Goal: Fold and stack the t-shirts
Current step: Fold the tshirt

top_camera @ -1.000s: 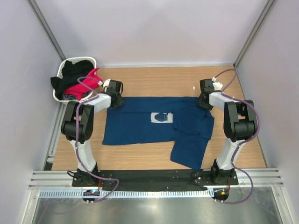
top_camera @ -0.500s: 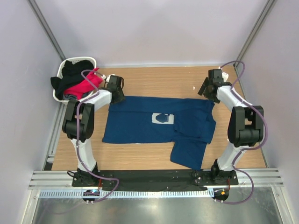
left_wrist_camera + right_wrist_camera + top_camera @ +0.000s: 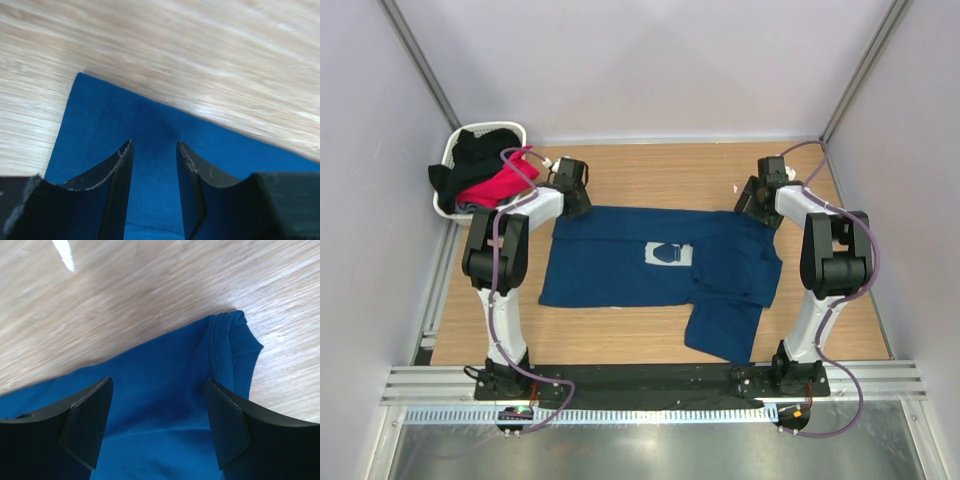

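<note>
A navy blue t-shirt point(image 3: 650, 270) with a pale square chest print point(image 3: 667, 252) lies partly folded on the wooden table; one part hangs toward the near edge. My left gripper point(image 3: 570, 205) is open, low over the shirt's far left corner point(image 3: 95, 120), with nothing between its fingers point(image 3: 117, 175). My right gripper point(image 3: 752, 208) is wide open over the shirt's far right corner point(image 3: 235, 335), holding nothing. A pink t-shirt point(image 3: 495, 185) and a black t-shirt point(image 3: 470, 155) sit heaped in the white basket.
The white woven basket point(image 3: 510, 128) stands at the table's far left corner by the left wall. Bare wood point(image 3: 660, 175) runs behind the shirt to the back wall. A small white scrap point(image 3: 62, 252) lies on the wood near the right gripper.
My right gripper has come back down and inward to the shirt's far right corner. My left gripper has shifted slightly further back at the far left corner. The shirt lies as before.
</note>
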Available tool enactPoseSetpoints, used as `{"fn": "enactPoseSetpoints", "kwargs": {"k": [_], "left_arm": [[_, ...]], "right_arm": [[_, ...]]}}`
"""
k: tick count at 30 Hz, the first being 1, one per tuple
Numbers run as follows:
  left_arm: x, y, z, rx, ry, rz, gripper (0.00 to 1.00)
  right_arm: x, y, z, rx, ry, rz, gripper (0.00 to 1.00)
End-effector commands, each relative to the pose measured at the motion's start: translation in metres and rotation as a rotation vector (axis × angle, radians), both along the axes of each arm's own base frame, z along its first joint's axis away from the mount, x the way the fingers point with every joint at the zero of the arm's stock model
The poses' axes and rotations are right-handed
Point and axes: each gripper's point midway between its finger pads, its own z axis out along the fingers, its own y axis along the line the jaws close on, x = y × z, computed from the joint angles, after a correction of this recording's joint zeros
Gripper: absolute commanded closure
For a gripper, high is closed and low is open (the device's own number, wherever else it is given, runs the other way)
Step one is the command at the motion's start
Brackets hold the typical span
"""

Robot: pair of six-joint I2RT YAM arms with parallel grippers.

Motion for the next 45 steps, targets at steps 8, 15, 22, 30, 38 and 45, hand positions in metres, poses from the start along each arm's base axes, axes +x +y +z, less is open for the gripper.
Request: {"fn": "enactPoseSetpoints", "kwargs": {"k": [8,15,22,30,38,45], "left_arm": [[0.007,0.006,-0.025,-0.021,0.046,0.052,0.59],[0.028,0.011,-0.041,-0.092,0.065,0.095,0.59],[0.065,0.008,-0.045,-0.131,0.055,0.086,0.59],[0.099,0.006,-0.036,-0.105,0.041,0.035,0.59],[0.088,-0.008,0.042,-0.119,-0.04,-0.159,0.48],[0.038,-0.01,0.16,-0.141,-0.195,-0.247,0.1]], "right_arm": [[0.022,-0.014,-0.028,-0.029,0.014,-0.046,0.21],[0.06,-0.037,-0.025,-0.034,-0.03,-0.092,0.21],[0.102,-0.046,-0.029,-0.061,-0.052,-0.103,0.2],[0.121,-0.062,-0.013,-0.105,-0.06,-0.101,0.2],[0.1,-0.05,0.09,-0.083,-0.105,0.009,0.18],[0.035,-0.04,0.178,-0.059,-0.246,0.01,0.0]]}}
